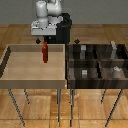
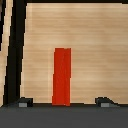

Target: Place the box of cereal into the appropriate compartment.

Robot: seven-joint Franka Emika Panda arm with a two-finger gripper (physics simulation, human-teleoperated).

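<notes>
One slim red box of cereal (image 1: 44, 52) | smooth, upright | tan wood-grain tray (image 1: 10, 75)

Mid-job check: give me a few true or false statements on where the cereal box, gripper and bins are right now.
1. The cereal box is over the light tan tray. True.
2. The cereal box is lying flat. False: it stands upright.
3. The cereal box is already in the dark divided bin. False: that bin is on the exterior view's right, away from the box.
4. The gripper is directly above the box's top. True.
5. The divided bin has grey shapes in its sections. True.
</notes>
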